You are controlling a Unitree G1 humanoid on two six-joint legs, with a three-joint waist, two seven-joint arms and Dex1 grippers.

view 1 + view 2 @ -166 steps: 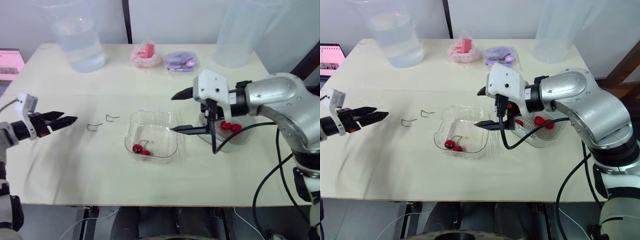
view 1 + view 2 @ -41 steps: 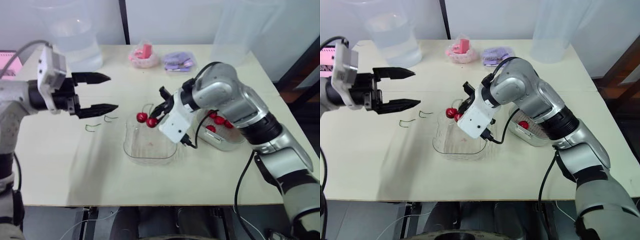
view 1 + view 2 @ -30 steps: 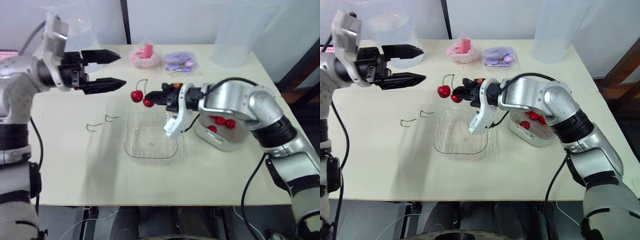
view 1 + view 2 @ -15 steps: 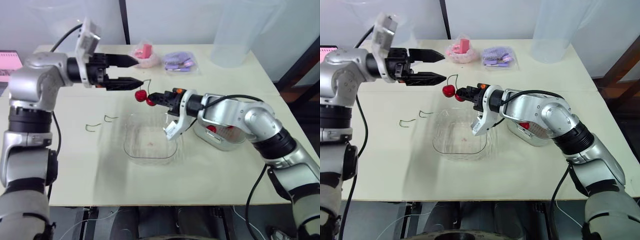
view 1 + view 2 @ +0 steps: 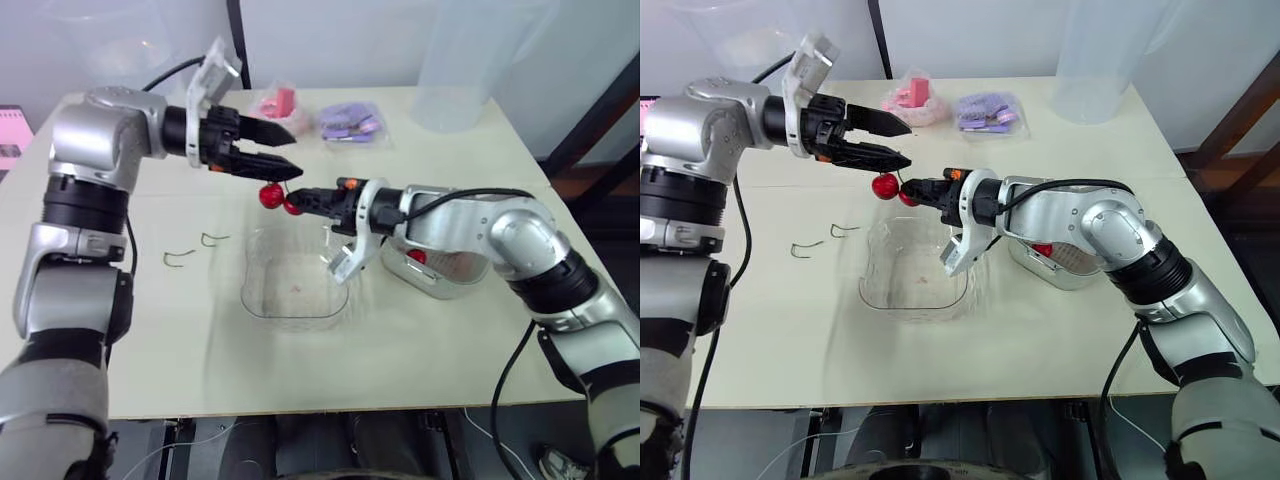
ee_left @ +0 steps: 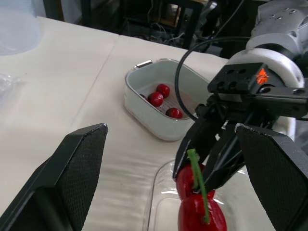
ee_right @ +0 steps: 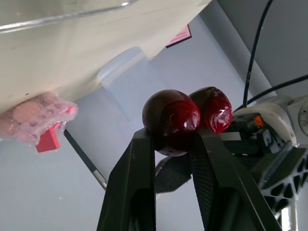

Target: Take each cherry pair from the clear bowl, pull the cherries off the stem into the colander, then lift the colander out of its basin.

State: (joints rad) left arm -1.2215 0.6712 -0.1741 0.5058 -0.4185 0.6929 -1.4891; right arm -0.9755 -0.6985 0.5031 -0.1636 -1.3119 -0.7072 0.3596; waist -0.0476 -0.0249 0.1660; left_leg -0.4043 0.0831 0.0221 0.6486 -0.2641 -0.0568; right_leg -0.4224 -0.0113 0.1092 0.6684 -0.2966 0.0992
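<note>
My right gripper is shut on one cherry of a red cherry pair, holding it in the air over the far rim of the clear bowl. In the right wrist view, that cherry sits pinched between the two fingers, with the second cherry beside it. My left gripper is open and comes in from the left, its fingers just above the green stem. The white basin with the colander stands to the right of the bowl, with several cherries inside.
Two bare stems lie on the table left of the bowl. A pink packet and a purple packet lie at the back. A large clear container stands at the back right.
My right gripper lifted the cherry pair out of the bowl. My left arm swung in from the left, and its open fingers now sit just above the stem.
</note>
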